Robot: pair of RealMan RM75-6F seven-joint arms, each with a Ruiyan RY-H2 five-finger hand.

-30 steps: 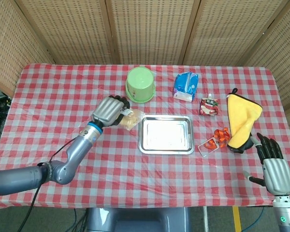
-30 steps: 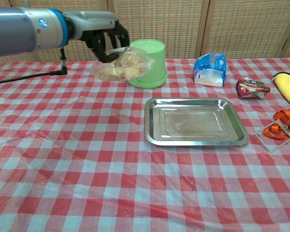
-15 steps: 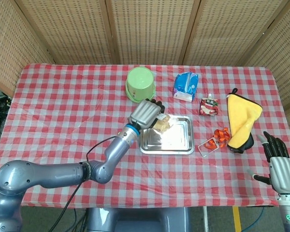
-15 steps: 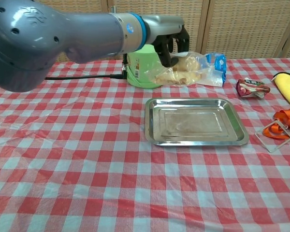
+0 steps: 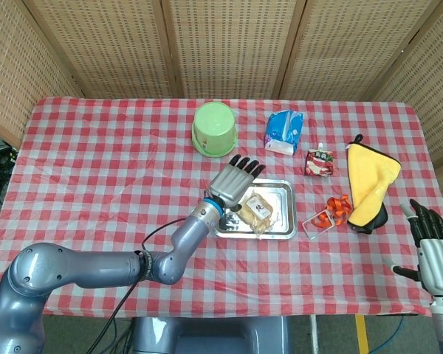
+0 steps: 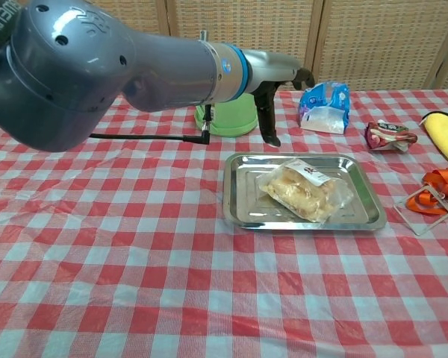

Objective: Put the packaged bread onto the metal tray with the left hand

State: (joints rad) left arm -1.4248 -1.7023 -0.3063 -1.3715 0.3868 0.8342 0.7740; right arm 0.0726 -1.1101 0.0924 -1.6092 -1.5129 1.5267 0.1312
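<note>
Now that I've let go, left hand [image 5: 235, 181] open, fingers spread, nothing in it, hovering over far-left corner of metal tray [image 5: 284, 228]. Half second ago it still held packaged bread [image 5: 255, 209] above tray; bread now lies flat inside tray, near the middle, wrapper within rim in chest view [image 6: 305, 191]. Placement looks done to me; only retract left arm remains. Right hand [image 5: 433, 254] idle at counter's right edge, fingers apart, empty. Green bowl [image 5: 214, 128] behind tray, untouched.
</note>
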